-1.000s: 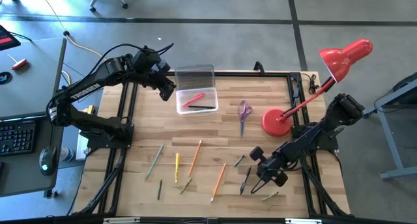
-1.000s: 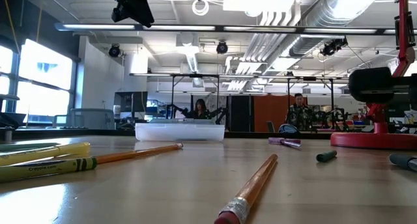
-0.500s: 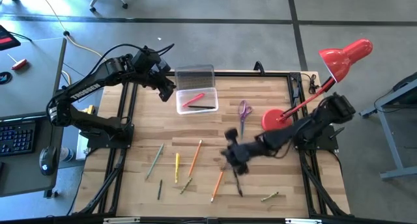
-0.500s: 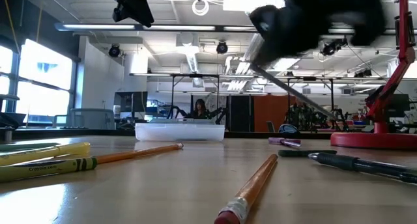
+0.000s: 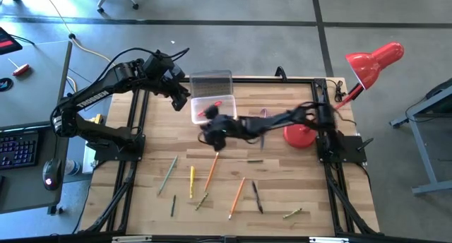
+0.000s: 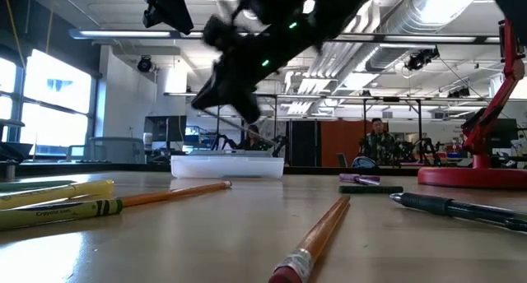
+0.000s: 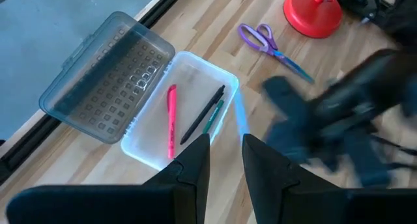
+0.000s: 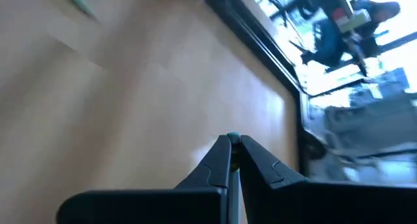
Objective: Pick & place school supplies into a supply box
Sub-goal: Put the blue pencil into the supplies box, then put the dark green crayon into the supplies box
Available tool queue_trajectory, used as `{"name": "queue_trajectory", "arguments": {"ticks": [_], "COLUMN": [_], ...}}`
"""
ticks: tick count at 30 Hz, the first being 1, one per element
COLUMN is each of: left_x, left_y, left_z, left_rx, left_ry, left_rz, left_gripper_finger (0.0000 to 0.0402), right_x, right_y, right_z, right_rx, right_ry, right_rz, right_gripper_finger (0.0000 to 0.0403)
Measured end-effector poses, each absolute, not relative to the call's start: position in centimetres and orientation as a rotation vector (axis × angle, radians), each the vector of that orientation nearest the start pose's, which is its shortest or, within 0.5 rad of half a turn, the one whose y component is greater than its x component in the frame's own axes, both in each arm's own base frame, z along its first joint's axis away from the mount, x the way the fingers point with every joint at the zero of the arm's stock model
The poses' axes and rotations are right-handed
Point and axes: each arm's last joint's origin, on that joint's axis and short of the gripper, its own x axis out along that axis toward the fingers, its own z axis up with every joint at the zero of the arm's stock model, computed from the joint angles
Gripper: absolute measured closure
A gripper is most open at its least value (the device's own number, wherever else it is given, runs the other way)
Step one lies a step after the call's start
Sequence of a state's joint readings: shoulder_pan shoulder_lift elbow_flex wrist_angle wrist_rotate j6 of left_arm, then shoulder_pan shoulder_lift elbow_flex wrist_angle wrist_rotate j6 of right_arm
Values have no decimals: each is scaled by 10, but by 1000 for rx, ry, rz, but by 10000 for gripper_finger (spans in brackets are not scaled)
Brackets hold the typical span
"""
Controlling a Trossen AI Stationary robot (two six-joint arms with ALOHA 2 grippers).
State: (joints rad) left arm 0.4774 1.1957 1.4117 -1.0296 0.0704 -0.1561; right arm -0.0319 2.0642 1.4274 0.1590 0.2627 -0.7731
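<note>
The clear supply box (image 5: 212, 110) stands at the far middle of the table with its greyish lid (image 5: 210, 82) flung back. A pink marker (image 7: 171, 120), a black pen and a green one lie inside. My right gripper (image 5: 212, 132) hangs blurred just near of the box, shut on a thin pen (image 7: 238, 113). My left gripper (image 7: 227, 149) hovers open above the box's left end. Purple scissors (image 7: 267, 43) lie flat between the box and the lamp. Several pencils (image 5: 212, 169) and a black pen (image 5: 257, 198) lie on the near half of the table. My right gripper pinches a thin pen between its two fingertips; a teal end (image 8: 232, 139) shows right at the tips. The pen is lifted clear of the table and shows as a pale blue streak (image 7: 240, 120) below the blurred gripper. Blur hides its tilt.
A red desk lamp's base (image 5: 299, 133) stands at the far right, and my right arm (image 5: 282, 120) reaches past it over the scissors. A small dark piece (image 5: 254, 160) lies mid-table. People sit in the room beyond the table (image 6: 379, 139).
My right gripper has swept fast from the table's near right up and across toward the box, carrying the thin pen. The black pen on the near side has slid a little left and turned. My left arm has kept still.
</note>
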Motion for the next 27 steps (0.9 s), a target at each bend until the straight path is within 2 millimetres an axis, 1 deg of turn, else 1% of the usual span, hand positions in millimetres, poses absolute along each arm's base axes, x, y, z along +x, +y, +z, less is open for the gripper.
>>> {"name": "queue_trajectory", "arguments": {"ticks": [3, 5, 7, 10, 12, 14, 19, 23, 24, 27], "left_x": [192, 190, 188, 185, 185, 185, 184, 184, 184, 184], "left_y": [97, 96, 95, 94, 94, 94, 94, 94, 94, 94], "left_z": [389, 387, 385, 383, 383, 383, 383, 383, 383, 383], "left_rx": [-370, -374, -366, -369, -369, -368, -363, -362, -362, -363], "left_ry": [778, 807, 835, 873, 882, 884, 885, 886, 885, 885], "left_rz": [446, 445, 439, 446, 448, 451, 462, 471, 472, 473], "left_gripper_finger": [282, 282, 282, 282, 282, 282, 282, 282, 282, 282], "right_x": [485, 496, 504, 509, 507, 505, 504, 505, 505, 501], "right_y": [-39, -47, -57, -73, -83, -88, -86, -77, -74, -58], "right_z": [181, 177, 174, 162, 154, 152, 155, 158, 161, 179], "right_rx": [-879, -858, -788, -672, -658, -691, -734, -749, -759, -807], "right_ry": [659, 684, 678, 698, 736, 761, 772, 772, 767, 784], "right_rz": [-153, -154, -109, -74, -102, -137, -184, -191, -204, -261], "right_gripper_finger": [402, 402, 402, 402, 402, 396, 363, 334, 329, 316]}}
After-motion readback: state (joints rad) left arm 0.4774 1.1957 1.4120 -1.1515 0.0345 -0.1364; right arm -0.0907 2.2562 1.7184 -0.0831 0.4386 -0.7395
